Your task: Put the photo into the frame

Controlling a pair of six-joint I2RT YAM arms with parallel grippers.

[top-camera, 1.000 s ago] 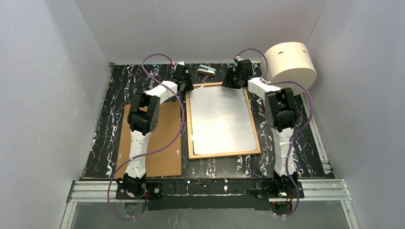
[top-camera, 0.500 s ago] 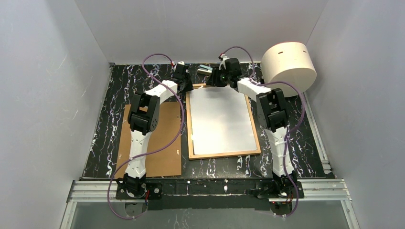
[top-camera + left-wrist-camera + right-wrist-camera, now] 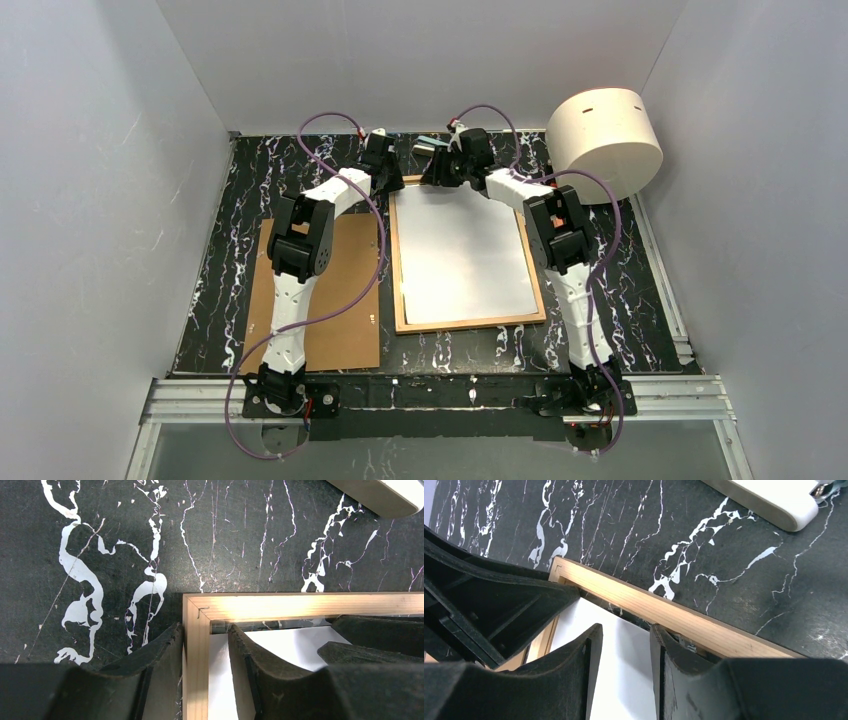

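Observation:
The light-wood frame [image 3: 470, 324] lies flat mid-table, with the photo [image 3: 465, 255] inside it, plain white back up. My left gripper [image 3: 388, 182] sits at the frame's far-left corner. In the left wrist view its jaws [image 3: 202, 645] stand open astride the left rail of the frame [image 3: 300, 605]: one finger touches the outside, the other rests on the photo [image 3: 290, 640]. My right gripper [image 3: 437, 175] is at the far rail, just right of the left one. Its jaws [image 3: 624, 637] are open over the photo [image 3: 621, 690], one fingertip against the frame [image 3: 664, 607].
A brown cardboard backing board [image 3: 320, 290] lies left of the frame, partly under the left arm. A big cream cylinder [image 3: 605, 130] stands at the back right. A small pale oblong object [image 3: 432, 145] lies just beyond the frame's far rail.
My right gripper has slid left along the frame's far rail, from just right of its middle towards the left gripper, its jaws narrowing a little. The left gripper has stayed put.

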